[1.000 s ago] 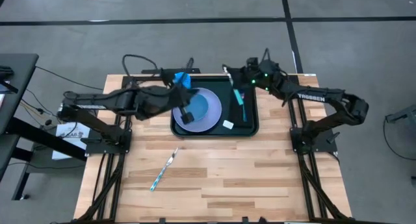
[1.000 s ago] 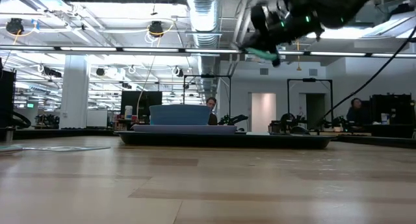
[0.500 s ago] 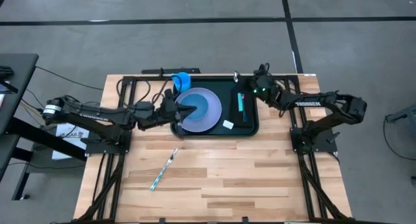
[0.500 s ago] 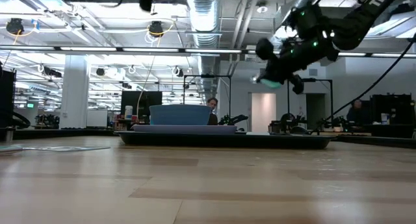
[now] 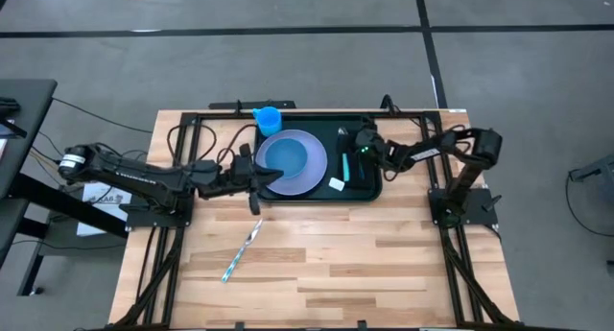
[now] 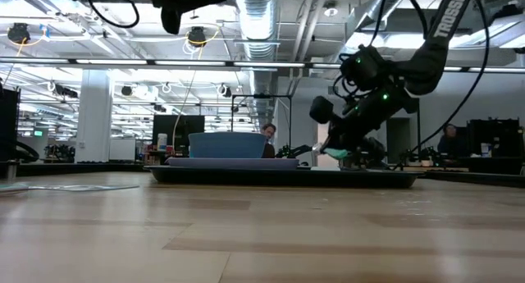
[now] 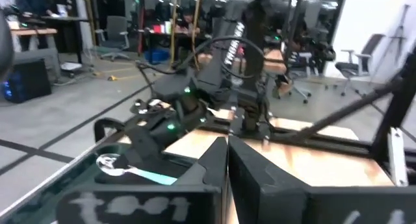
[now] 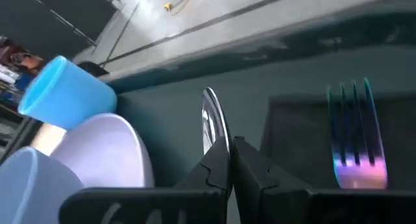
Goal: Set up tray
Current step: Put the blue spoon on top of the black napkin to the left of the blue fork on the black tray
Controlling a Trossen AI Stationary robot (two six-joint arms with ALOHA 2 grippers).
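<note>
The dark tray (image 5: 372, 191) lies at the table's far middle. On it stands a lavender plate (image 5: 305, 173) with a blue bowl (image 5: 285, 156). A blue cup (image 5: 267, 117) stands at its far left. My right gripper (image 8: 231, 160) hangs low over the tray's right part, shut on a spoon (image 7: 130, 172) with a teal handle. Beside it a fork (image 8: 354, 139) lies on a black napkin. My left gripper (image 7: 226, 160) is shut on nothing, raised by the tray's near left corner (image 5: 269, 180). My right gripper pinches the spoon between its two fingers just behind the metal bowl (image 8: 211, 126), which sticks out past the fingertips. The fingers slant down from the table's right. The teal handle (image 5: 345, 165) lies low over the tray; whether it touches the tray floor I cannot tell.
A teal-handled utensil (image 5: 242, 249) lies on the bare wood nearer the front, left of the middle. A small white thing (image 5: 336, 184) sits on the tray near the plate. The near half of the table is open wood.
My right gripper has come down from high above the tray to just over its right part, rolling as it sank, with the spoon still in its fingers. My left gripper has drawn back from over the plate toward the table's near edge and sunk lower.
</note>
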